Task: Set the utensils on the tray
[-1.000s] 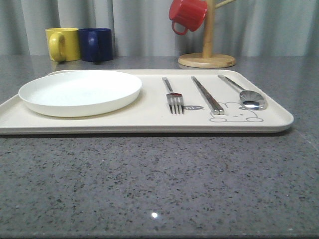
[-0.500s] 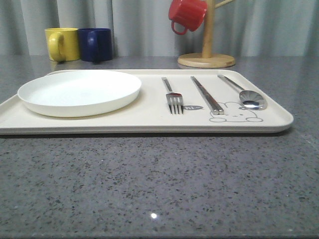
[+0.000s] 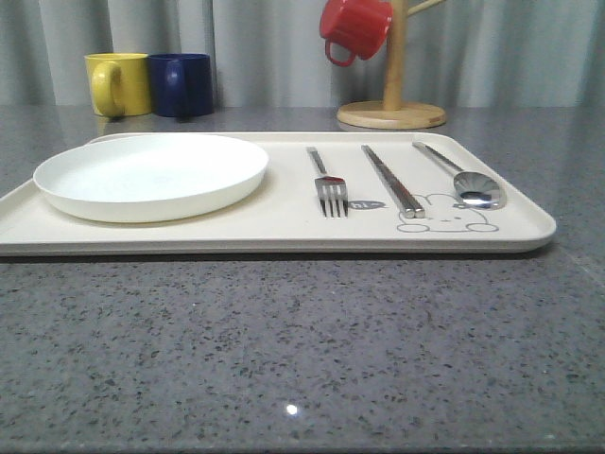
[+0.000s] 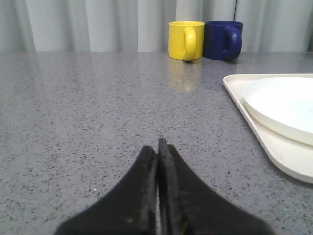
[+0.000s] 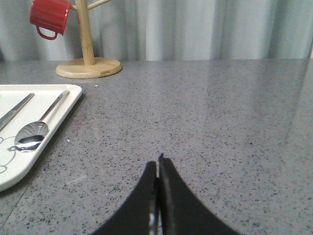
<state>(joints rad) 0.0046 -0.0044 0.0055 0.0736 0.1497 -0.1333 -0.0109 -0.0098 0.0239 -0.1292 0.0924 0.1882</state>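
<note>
The cream tray (image 3: pixel 284 222) lies across the middle of the table in the front view. On its right half lie a fork (image 3: pixel 328 184), a pair of chopsticks (image 3: pixel 391 180) and a spoon (image 3: pixel 468 182), side by side with handles pointing away. In the right wrist view the spoon (image 5: pixel 34 131) and the tray's corner (image 5: pixel 73 93) show off to one side. My left gripper (image 4: pixel 157 147) is shut and empty over bare table beside the tray's rim (image 4: pixel 264 137). Over bare table beside the tray hangs my right gripper (image 5: pixel 158 164), shut, nothing in it.
A round white plate (image 3: pixel 151 175) fills the tray's left half. A yellow mug (image 3: pixel 119 83) and a blue mug (image 3: pixel 181 84) stand at the back left. A red mug (image 3: pixel 355 28) hangs on a wooden mug tree (image 3: pixel 392 112) at the back.
</note>
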